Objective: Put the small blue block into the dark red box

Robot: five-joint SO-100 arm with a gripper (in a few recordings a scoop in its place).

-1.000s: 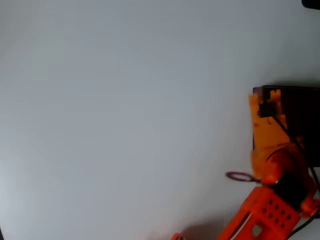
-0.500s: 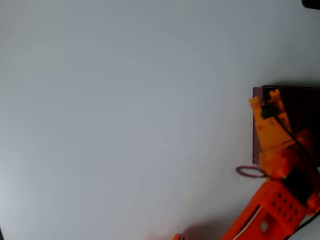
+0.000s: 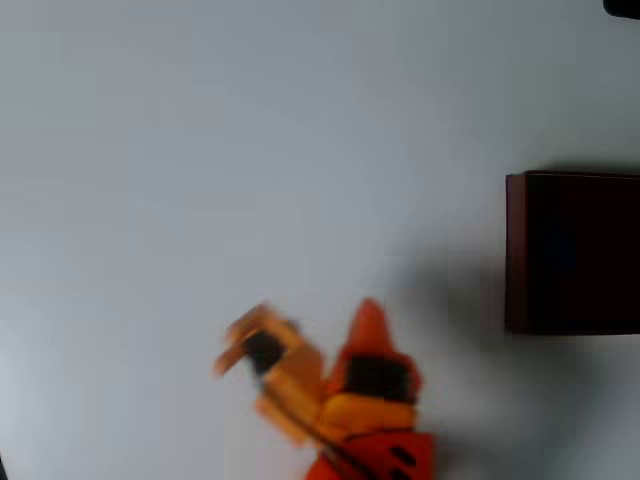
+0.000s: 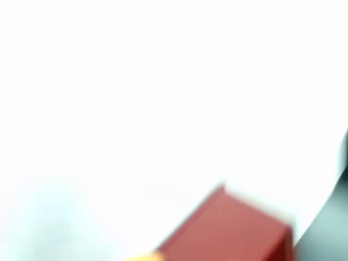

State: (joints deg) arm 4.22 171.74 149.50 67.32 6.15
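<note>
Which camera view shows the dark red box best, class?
The overhead view: the dark red box sits sharp at the right edge, its maroon left wall and near-black inside visible, though the frame cuts off its right side. The wrist view shows only a blurred red corner at the bottom.

The overhead view looks straight down on the pale tabletop (image 3: 250, 150) from well above, with the dark red box (image 3: 515, 250) cut by its right edge and the orange arm (image 3: 370, 400) entering from the bottom. The wrist view sits low and close, overexposed and blurred, facing the tabletop (image 4: 163, 81). Both views share the dark red box (image 4: 234, 228).
</note>
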